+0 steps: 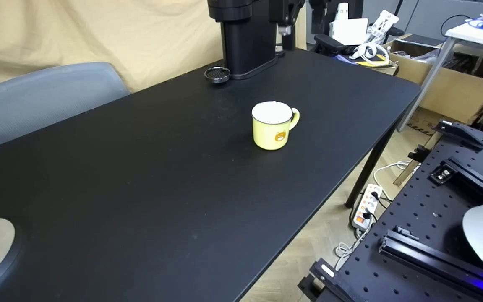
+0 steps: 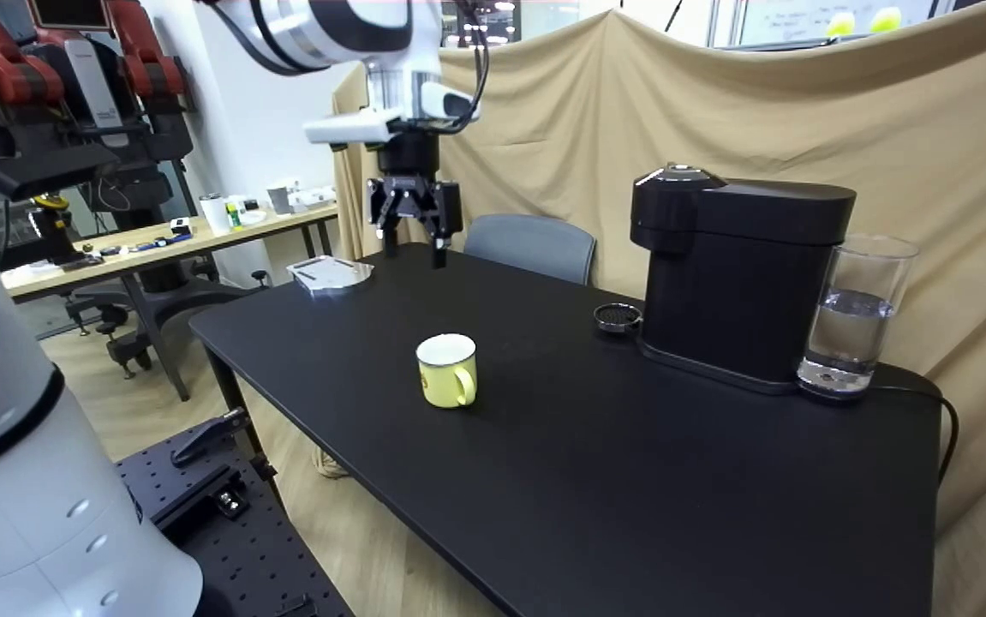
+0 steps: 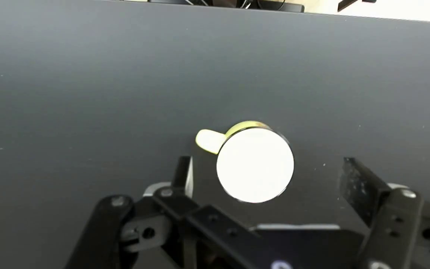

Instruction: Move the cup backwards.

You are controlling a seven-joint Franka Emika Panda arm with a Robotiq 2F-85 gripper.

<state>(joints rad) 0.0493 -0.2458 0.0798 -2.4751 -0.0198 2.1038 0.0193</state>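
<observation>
Yellow cup (image 2: 446, 373) upright on black table (image 2: 672, 480), gripper (image 2: 415, 248) raised above, fingers (image 3: 362, 190) spread wide, half-full glass (image 2: 854, 321) farther off beside coffee machine (image 1: 247, 46), its top cut off in an exterior view, cup's inside glaring white in wrist view

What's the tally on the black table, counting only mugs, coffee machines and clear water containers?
Mug: 1, pale yellow
Coffee machine: 1, black
Clear water container: 1, beside the machine
Total: 3
</observation>
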